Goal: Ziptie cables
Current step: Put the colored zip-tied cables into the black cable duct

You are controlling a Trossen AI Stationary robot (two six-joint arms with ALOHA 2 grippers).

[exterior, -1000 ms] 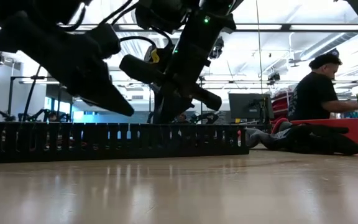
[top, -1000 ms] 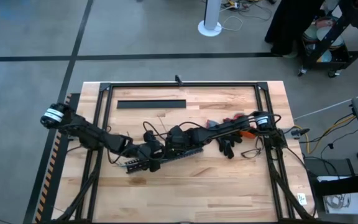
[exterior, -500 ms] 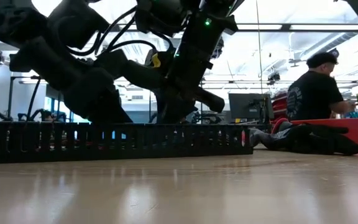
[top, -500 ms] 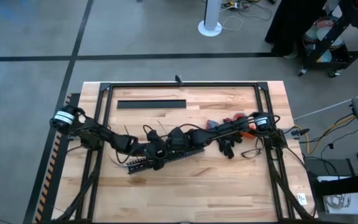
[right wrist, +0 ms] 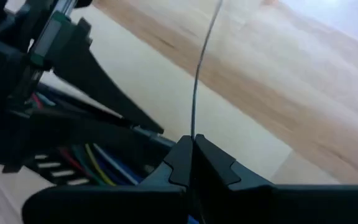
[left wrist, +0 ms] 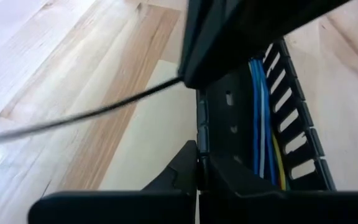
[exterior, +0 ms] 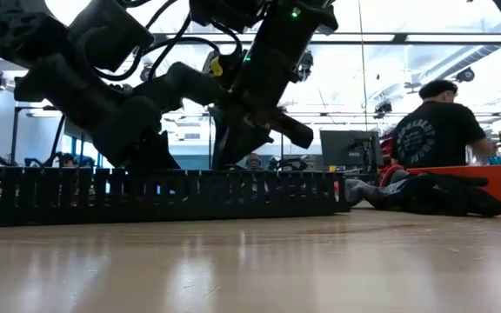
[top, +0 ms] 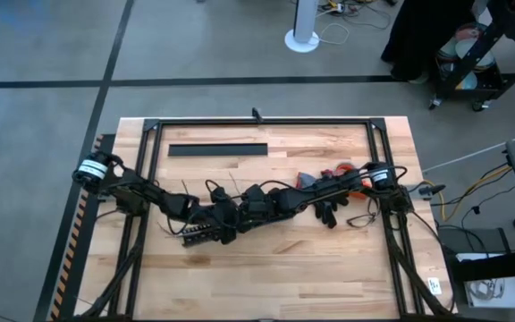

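Cables point(left wrist: 263, 118), blue, white and yellow, lie inside the black duct point(top: 206, 232) at mid-table. Your left gripper's point(left wrist: 197, 167) fingers are pressed together at the duct's wall, beside a thin dark ziptie point(left wrist: 86, 115) that runs out over the wood. Your right gripper point(right wrist: 192, 151) pinches another ziptie point(right wrist: 202, 62) just right of the left one, over the duct. A person point(exterior: 437, 135) sits beyond the table's far right.

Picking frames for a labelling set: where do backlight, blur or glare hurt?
Low view: bright ceiling lights silhouette both arms and the black duct; the near tabletop is blurred, with glare. Left wrist view: the dark strip is soft. Right wrist view: the nearby wood is out of focus.
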